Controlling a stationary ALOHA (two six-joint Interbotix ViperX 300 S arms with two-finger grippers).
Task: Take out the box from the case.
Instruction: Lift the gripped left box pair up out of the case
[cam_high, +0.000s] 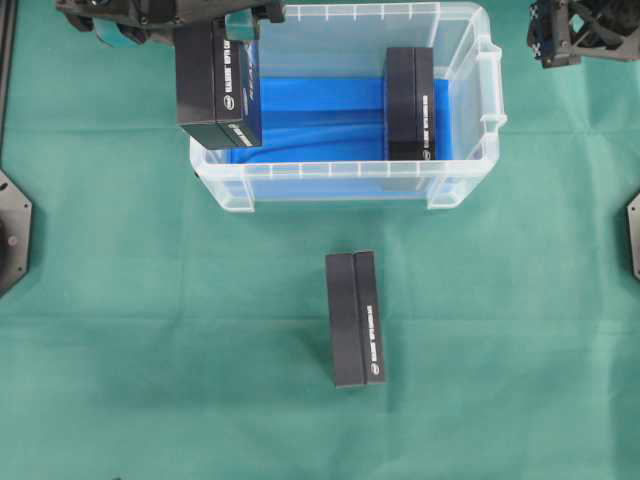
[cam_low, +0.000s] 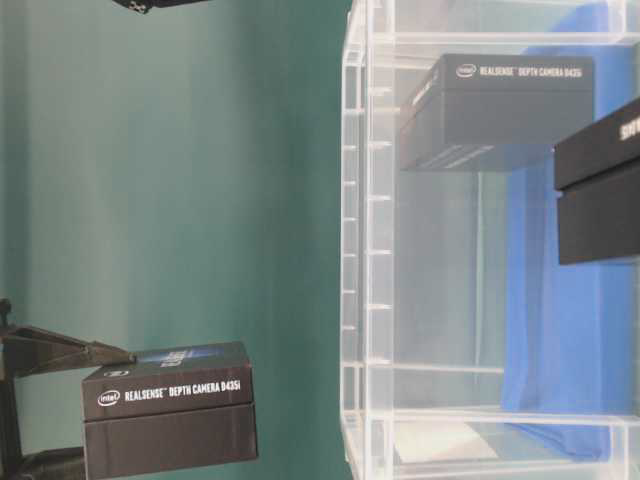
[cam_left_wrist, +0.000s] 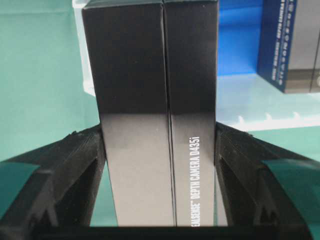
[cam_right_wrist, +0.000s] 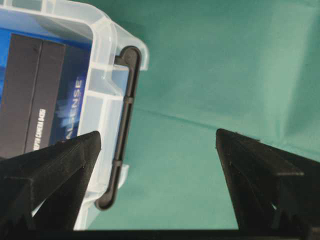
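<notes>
Black boxes: one held (cam_high: 218, 85), one in case (cam_high: 465, 170), one on cloth (cam_high: 355, 318).

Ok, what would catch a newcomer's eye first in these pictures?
The left end effector grips a black box above the clear case's left end. Another box stands inside on the blue lining, and a third box lies on the green cloth in front.

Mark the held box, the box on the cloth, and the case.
held box (cam_high: 218, 85), overhead view, its black top face.
box on the cloth (cam_high: 355, 318), overhead view, middle of its top face.
case (cam_high: 340, 183), overhead view, its near clear wall.
</notes>
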